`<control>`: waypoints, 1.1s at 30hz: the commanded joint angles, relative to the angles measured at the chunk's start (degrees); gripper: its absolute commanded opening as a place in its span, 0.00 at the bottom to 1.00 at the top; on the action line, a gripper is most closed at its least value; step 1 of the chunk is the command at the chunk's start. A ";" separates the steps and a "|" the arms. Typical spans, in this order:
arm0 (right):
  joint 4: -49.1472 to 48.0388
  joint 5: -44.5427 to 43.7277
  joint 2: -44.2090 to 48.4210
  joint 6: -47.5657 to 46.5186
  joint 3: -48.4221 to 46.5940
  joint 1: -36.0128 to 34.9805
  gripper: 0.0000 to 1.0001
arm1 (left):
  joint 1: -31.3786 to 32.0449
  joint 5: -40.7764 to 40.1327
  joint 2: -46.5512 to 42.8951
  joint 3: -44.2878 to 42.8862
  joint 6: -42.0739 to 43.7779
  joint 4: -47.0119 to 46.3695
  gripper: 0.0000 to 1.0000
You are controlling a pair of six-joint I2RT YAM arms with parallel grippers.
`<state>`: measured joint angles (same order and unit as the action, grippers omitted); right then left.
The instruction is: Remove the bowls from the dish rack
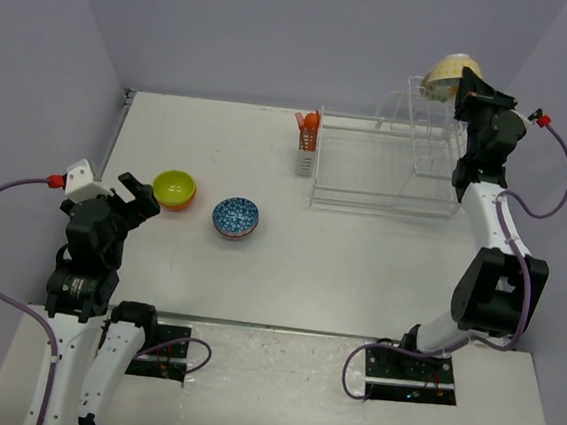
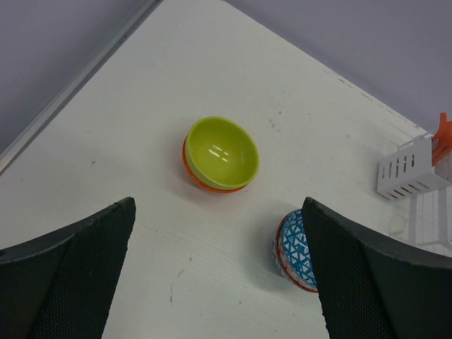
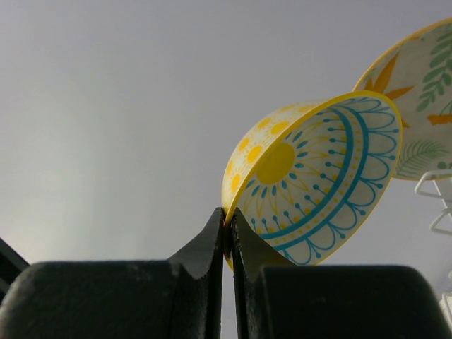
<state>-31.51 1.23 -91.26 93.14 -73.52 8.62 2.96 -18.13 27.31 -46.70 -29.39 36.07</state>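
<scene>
**Right arm reaches high to the rack, a bowl pinched by its rim; left arm hangs open over the counter**

The right arm stretches up and away from its base, elbow bent, wrist raised to the tall slotted end of the white wire dish rack [image 1: 388, 172] at the far right of the white counter [image 1: 358, 270]. Its right gripper [image 3: 227, 215] is closed tight on the rim of a yellow bowl with a blue-and-yellow sun pattern inside [image 3: 311, 183], which it holds tilted on edge. Just behind it, a cream bowl with an orange-and-green leaf print [image 3: 424, 99] stands on edge in the rack's wires.

The left arm is folded close above its base, wrist angled down toward the counter's left side. The left gripper [image 1: 142, 199] has its jaws spread wide with nothing between them. Just beyond it, a lime-green round bowl [image 2: 221, 152] sits nested in an orange bowl [image 2: 194, 173]. A blue patterned bowl [image 1: 235, 217] rests upright near them on the right, apart from the pair. At the rack's left end, a small white cutlery basket [image 1: 306, 159] holds orange utensils [image 1: 310, 123].
</scene>
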 commanded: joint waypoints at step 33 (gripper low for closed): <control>70.78 -11.92 25.47 -118.81 -5.84 -66.79 0.00 | 27.78 16.51 54.92 -69.57 11.36 20.86 1.00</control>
<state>26.98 5.21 -57.60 -12.73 -77.03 -53.74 23.83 4.99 75.33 -110.63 -22.87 44.49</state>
